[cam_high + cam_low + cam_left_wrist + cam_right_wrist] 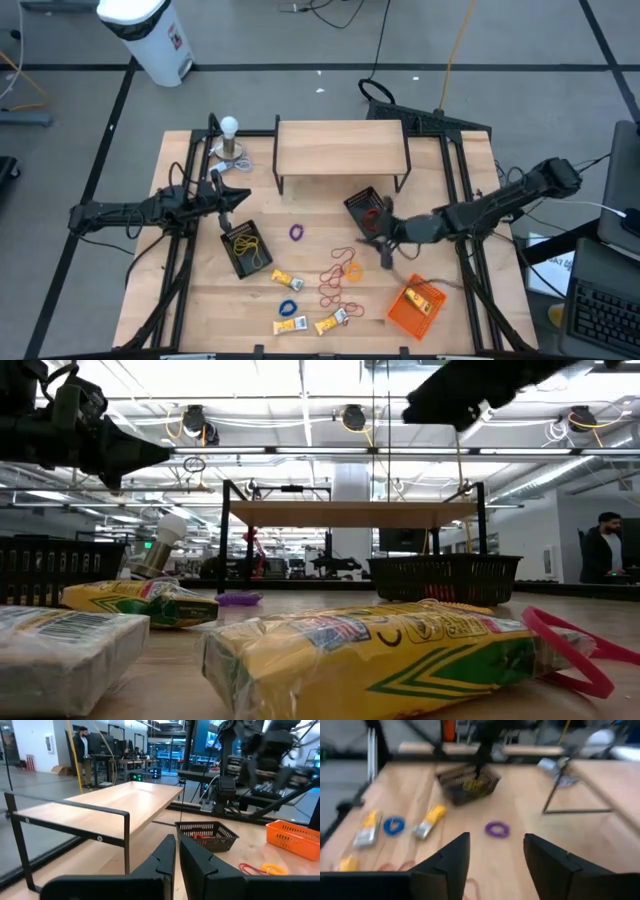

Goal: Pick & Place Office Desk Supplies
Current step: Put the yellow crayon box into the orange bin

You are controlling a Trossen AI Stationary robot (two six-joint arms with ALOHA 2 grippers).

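Nearest: yellow packet (400, 650) fills the low view, red loop (570, 645) touching it
Supplies: purple loop (296, 232), blue loop (289, 307), red loops (333, 285) lie loose on table (455, 320)
Risk: red band (375, 214) could spring out of black tray (362, 205), judging by how light it is
Right gripper (385, 250): fingers spread, empty
Left gripper (232, 196): fingers closed, empty

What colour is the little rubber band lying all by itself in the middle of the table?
Purple. The rubber band shows best in the right wrist view.
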